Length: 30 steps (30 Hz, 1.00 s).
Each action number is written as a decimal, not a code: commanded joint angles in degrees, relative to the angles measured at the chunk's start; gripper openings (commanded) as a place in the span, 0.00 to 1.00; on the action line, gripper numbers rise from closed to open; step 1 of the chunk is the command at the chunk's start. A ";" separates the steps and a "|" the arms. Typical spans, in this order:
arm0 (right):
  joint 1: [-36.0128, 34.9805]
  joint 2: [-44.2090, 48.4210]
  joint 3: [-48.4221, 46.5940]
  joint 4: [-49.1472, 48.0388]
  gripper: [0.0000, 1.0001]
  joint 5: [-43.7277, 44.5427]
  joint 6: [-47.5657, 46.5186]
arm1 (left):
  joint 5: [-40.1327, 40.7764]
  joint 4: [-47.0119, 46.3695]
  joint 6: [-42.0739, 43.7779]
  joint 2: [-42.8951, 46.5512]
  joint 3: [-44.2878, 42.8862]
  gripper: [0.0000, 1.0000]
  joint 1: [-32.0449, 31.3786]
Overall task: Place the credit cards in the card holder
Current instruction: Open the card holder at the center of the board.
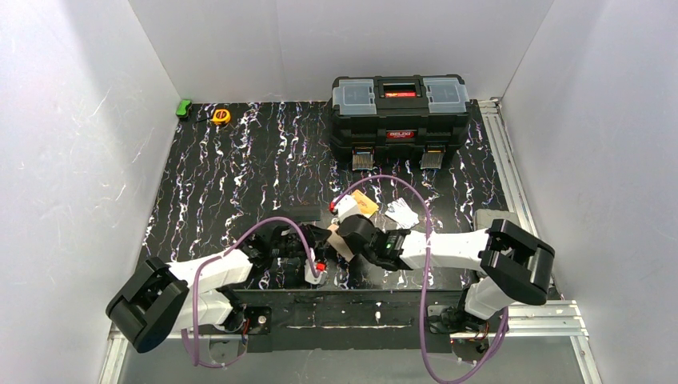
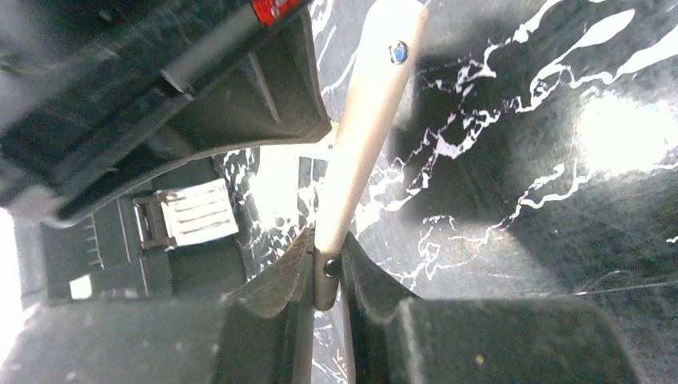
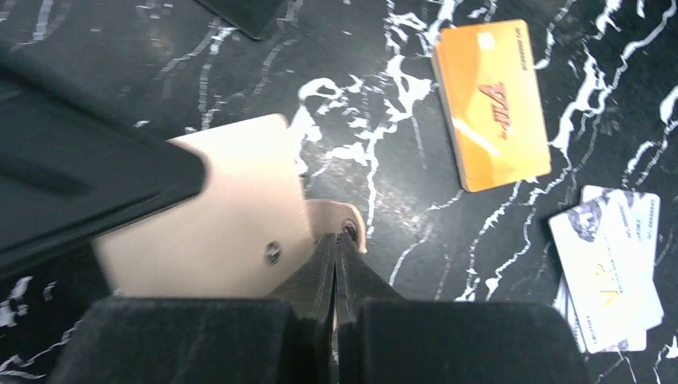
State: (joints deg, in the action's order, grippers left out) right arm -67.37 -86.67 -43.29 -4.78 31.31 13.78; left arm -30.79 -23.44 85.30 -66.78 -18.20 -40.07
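I hold holder (image 3: 216, 216) clamped in left gripper (image 2: 326, 268) and right gripper (image 3: 336, 244); orange card (image 3: 492, 104) lies forward-right of right gripper, lengthwise.

Orange card (image 3: 492, 104): red slanted capitals across face; reads like "VIP". Row of small characters along one edge, too blurred to read.
White card (image 3: 612, 268): gold capitals, reads like "VIP", middle letter faint. Dark emblem in corner; small print line along edge, illegible.
Toolbox (image 1: 400, 120): red plate with white brand word on front, second red label on lid by handle. Both too small to read.
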 commanded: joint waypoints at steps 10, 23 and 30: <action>4.35 4.54 3.14 2.66 0.01 0.00 5.06 | -6.61 1.44 2.57 4.34 2.85 0.00 -0.59; 4.73 12.50 5.65 10.18 0.01 -6.69 8.68 | -6.09 1.78 10.45 0.53 5.31 0.44 -0.55; 4.72 13.85 2.10 9.23 0.61 -16.18 3.77 | -6.39 1.90 10.36 0.49 4.93 0.39 -0.56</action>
State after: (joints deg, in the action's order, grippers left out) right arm -62.63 -74.22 -37.80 5.21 21.08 20.18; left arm -35.11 -22.24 95.44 -66.30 -12.82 -40.38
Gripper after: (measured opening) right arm 0.553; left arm 0.404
